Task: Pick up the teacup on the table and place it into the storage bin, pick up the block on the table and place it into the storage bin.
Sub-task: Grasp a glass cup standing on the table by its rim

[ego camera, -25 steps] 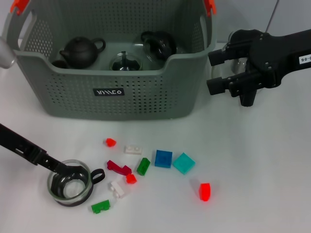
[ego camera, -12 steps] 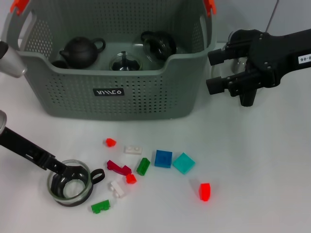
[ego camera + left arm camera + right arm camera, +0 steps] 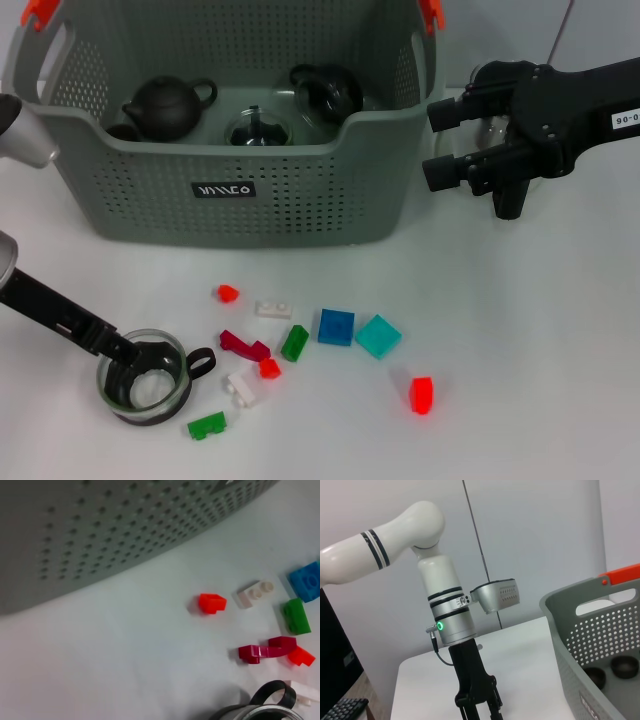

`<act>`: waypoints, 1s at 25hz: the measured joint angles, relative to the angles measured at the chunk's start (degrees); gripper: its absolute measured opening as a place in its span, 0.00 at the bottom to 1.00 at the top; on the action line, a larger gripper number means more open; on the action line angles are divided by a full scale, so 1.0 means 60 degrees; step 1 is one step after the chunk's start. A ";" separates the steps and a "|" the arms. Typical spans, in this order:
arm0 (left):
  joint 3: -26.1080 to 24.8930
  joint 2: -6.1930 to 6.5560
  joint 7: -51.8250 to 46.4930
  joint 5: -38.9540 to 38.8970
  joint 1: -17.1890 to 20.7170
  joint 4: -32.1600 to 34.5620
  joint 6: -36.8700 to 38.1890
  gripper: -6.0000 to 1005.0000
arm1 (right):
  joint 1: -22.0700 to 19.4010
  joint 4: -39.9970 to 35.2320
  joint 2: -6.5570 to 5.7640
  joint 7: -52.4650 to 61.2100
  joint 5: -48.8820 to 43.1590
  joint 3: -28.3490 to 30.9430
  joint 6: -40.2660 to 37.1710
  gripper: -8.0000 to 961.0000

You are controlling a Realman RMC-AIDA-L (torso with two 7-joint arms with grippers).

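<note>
The glass teacup [image 3: 143, 388], with a black handle, stands on the table at the near left; its handle also shows in the left wrist view [image 3: 272, 697]. My left gripper [image 3: 130, 351] reaches down to the cup's rim on a long black arm. Several small blocks lie beside the cup, among them a red block [image 3: 228, 293], a blue block [image 3: 336, 327], a teal block [image 3: 379, 336] and a green block [image 3: 207, 426]. The grey perforated storage bin [image 3: 230, 190] stands behind them. Off the bin's right end, my right gripper [image 3: 445, 145] hovers open and empty.
Inside the bin are a black teapot [image 3: 168, 105] and dark glass vessels [image 3: 328, 92]. A clear glass vessel [image 3: 478, 80] shows partly behind the right gripper. The left wrist view has the bin wall [image 3: 100, 530] close by, with a red block [image 3: 212, 603] and a maroon piece [image 3: 267, 650].
The left arm has sunk a little over the teacup and its silver link has come in at the left edge. The teacup and blocks have not moved. The right arm barely shifted.
</note>
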 joint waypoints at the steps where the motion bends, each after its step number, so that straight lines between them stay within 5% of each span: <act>1: 0.0013 -0.0008 0.0002 0.0000 0.0001 0.0006 0.0000 0.66 | 0.0000 0.0004 0.0000 0.0000 0.0000 0.0000 0.0002 0.93; 17: 0.0226 -0.0175 0.0141 0.0014 0.0002 0.0028 -0.0035 0.57 | -0.0015 0.0011 0.0013 -0.0038 0.0000 -0.0019 0.0015 0.92; 22: 0.0260 -0.0179 0.0150 0.0017 0.0002 0.0082 -0.0037 0.35 | -0.0015 0.0011 0.0015 -0.0054 0.0000 -0.0001 0.0014 0.92; 25: 0.0271 -0.0177 0.0169 0.0016 0.0009 0.0072 -0.0037 0.13 | -0.0015 0.0010 0.0015 -0.0074 0.0000 0.0001 0.0015 0.92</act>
